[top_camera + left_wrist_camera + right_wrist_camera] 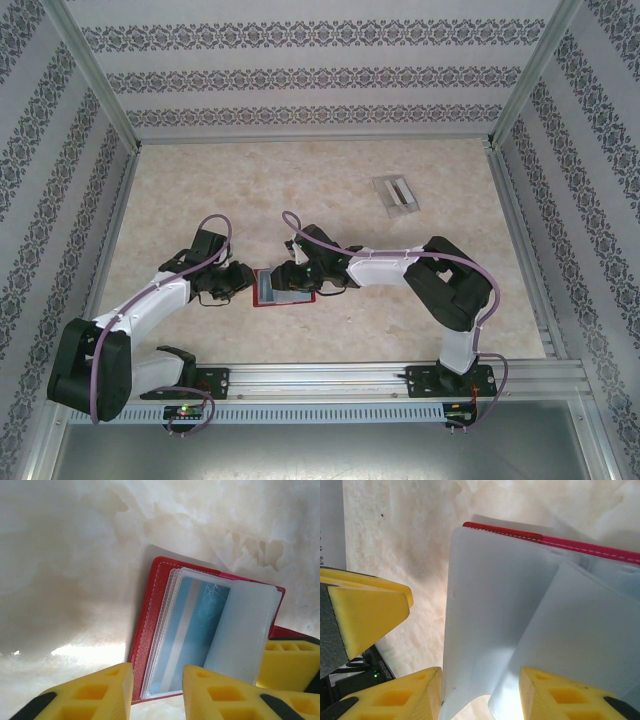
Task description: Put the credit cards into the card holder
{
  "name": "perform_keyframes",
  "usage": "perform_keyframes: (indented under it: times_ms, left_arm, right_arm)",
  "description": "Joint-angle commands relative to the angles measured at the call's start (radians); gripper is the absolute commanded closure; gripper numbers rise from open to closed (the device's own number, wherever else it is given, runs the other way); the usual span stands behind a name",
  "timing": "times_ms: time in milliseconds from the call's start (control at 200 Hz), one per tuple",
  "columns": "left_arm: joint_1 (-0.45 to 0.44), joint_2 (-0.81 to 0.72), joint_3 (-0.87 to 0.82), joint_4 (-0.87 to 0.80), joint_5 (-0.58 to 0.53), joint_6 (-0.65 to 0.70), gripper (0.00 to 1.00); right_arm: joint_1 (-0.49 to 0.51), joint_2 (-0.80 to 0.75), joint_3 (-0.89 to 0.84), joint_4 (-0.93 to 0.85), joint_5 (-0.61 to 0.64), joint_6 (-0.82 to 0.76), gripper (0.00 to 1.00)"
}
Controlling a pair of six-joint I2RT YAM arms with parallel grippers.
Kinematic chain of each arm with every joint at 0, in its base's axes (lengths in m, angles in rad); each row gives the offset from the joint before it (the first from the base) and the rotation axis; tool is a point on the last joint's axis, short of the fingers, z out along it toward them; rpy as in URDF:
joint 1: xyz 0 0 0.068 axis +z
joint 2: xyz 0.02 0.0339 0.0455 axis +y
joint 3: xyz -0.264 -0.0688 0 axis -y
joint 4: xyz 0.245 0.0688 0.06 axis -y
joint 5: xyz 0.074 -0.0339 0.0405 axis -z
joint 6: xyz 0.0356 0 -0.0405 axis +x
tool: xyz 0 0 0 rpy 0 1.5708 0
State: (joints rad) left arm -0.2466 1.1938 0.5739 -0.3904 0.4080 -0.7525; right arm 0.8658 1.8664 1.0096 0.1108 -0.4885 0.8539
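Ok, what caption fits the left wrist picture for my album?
Open red card holder on the marbled table, a blue card in its clear pocket, left gripper open at its edge.

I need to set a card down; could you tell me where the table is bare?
Bare: the far-left table out to the tray, and the strip by the right wall. Crowded: near centre, where the left end effector and right end effector flank the card holder.

Nothing legible: the faint mark on the bluish card (190, 625) is unreadable.
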Motion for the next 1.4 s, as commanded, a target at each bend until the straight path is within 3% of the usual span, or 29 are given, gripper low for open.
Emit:
perform_keyframes:
  times_ms: [0, 300, 475, 555, 689, 784, 859, 1094, 1234, 1394]
  left_arm:
    - [0.019, -0.021, 0.023, -0.02, 0.027, 0.008, 0.66]
    - [0.019, 0.024, 0.013, 0.059, 0.109, -0.01, 0.62]
    - [0.018, 0.032, 0.011, 0.097, 0.129, -0.01, 0.55]
    - [0.018, 0.036, 0.007, 0.127, 0.142, -0.021, 0.53]
    - [0.018, 0.055, 0.002, 0.156, 0.138, -0.03, 0.55]
    - [0.018, 0.078, 0.002, 0.157, 0.136, -0.03, 0.58]
    - [0.018, 0.079, 0.003, 0.14, 0.115, -0.028, 0.6]
    - [0.019, 0.08, 0.047, 0.047, 0.064, 0.01, 0.6]
    - [0.017, 0.078, 0.089, -0.041, -0.004, 0.062, 0.52]
    - [0.012, 0.049, 0.112, -0.107, -0.022, 0.091, 0.48]
  right_arm:
    - [-0.011, 0.001, 0.005, 0.026, -0.018, -0.012, 0.54]
    - [-0.02, 0.017, -0.015, 0.097, -0.047, 0.007, 0.61]
    - [-0.023, 0.03, -0.031, 0.175, -0.089, 0.015, 0.62]
    - [-0.027, 0.049, -0.034, 0.21, -0.112, 0.033, 0.67]
    - [-0.033, 0.078, -0.039, 0.25, -0.137, 0.056, 0.78]
    - [-0.034, 0.076, -0.044, 0.245, -0.129, 0.053, 0.76]
    - [-0.033, 0.058, -0.05, 0.209, -0.103, 0.027, 0.68]
    - [-0.071, -0.053, -0.085, 0.066, 0.009, -0.069, 0.64]
    - [-0.163, -0.158, -0.076, -0.145, 0.144, -0.238, 0.66]
    - [-0.347, -0.234, -0.042, -0.286, 0.217, -0.385, 0.65]
